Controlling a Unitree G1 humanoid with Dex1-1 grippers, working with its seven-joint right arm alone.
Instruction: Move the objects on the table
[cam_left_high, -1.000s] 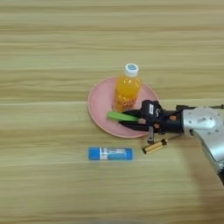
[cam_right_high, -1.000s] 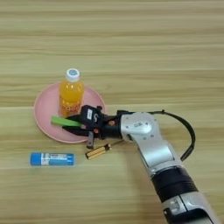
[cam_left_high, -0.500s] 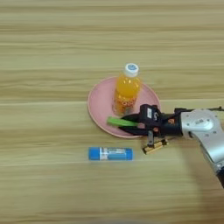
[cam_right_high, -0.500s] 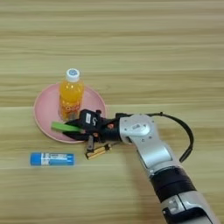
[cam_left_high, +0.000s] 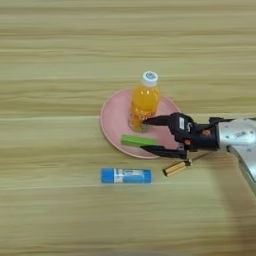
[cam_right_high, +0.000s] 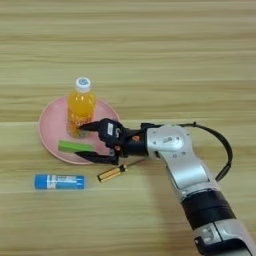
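An orange-drink bottle (cam_left_high: 144, 103) with a white cap stands upright on the pink plate (cam_left_high: 109, 120). The small green bar (cam_left_high: 138, 141) lies flat on the plate's front part. My right gripper (cam_left_high: 145, 134) is open over the plate, its two black fingers spread wide. The upper fingertip (cam_right_high: 84, 128) is at the bottle's base and the lower one runs just in front of the green bar (cam_right_high: 75, 146). The blue tube (cam_left_high: 126, 175) lies on the table (cam_left_high: 50, 60) in front of the plate. The screwdriver's amber handle (cam_left_high: 176, 168) lies just below my wrist.
My silver forearm (cam_right_high: 185, 170) comes in from the lower right, with a black cable (cam_right_high: 225, 150) looping beside it. Bare wood stretches to the left of and behind the plate (cam_right_high: 45, 131).
The fingers have spread apart. The green bar, tilted between them before, has come down a little toward the plate's front and now lies flat.
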